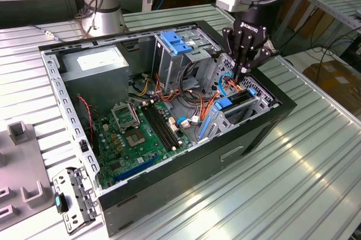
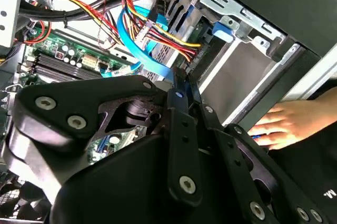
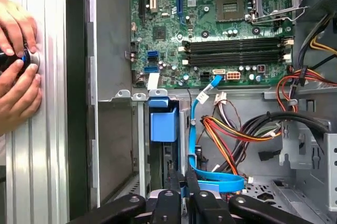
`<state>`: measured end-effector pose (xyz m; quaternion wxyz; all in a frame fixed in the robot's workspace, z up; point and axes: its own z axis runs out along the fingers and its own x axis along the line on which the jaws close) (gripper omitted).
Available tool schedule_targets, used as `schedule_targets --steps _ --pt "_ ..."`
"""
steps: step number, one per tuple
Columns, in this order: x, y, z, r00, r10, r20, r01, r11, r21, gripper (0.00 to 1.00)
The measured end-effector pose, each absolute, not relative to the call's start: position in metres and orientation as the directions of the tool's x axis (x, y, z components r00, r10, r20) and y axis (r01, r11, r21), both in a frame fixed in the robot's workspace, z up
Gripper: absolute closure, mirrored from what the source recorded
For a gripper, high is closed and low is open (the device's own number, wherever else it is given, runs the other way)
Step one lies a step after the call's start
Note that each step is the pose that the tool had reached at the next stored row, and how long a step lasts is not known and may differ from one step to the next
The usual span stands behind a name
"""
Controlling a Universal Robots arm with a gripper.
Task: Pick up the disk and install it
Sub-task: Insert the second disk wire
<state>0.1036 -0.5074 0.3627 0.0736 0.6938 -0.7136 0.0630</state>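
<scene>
Where the fingers meet, the gripper (image 1: 241, 79) is drawn narrow, tips almost touching, down at the mouth of the drive cage (image 1: 265, 102) in the front corner of the case (image 1: 186, 186). Whether they pinch the disk, bear on its edge or do neither I cannot tell. The disk (image 1: 225, 104) stands on edge in that cage, its blue rail showing, seemingly partway seated. To do this well, I judge a push on the disk should run straight along the cage's slot, with no twist, so the rails don't bind. The orange and yellow wires (image 3: 226, 134) lie just beside the fingers (a snag risk). A person's hand (image 3: 16, 71) rests outside the case wall, well apart.
</scene>
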Motion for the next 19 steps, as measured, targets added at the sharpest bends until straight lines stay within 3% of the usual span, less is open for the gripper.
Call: schedule_targets --steps 1,2,4,19 --pt "0.092 -0.513 0.361 -0.025 -0.985 0.169 -1.0 0.022 -0.022 0.84" --pt "0.085 -0.528 0.358 -0.029 -0.993 0.112 -0.998 0.021 -0.065 0.84" --pt "0.082 -0.53 0.358 -0.029 -0.995 0.1 -0.997 0.022 -0.076 0.84" --pt "0.081 -0.53 0.357 -0.029 -0.995 0.092 -0.997 0.022 -0.08 0.84"
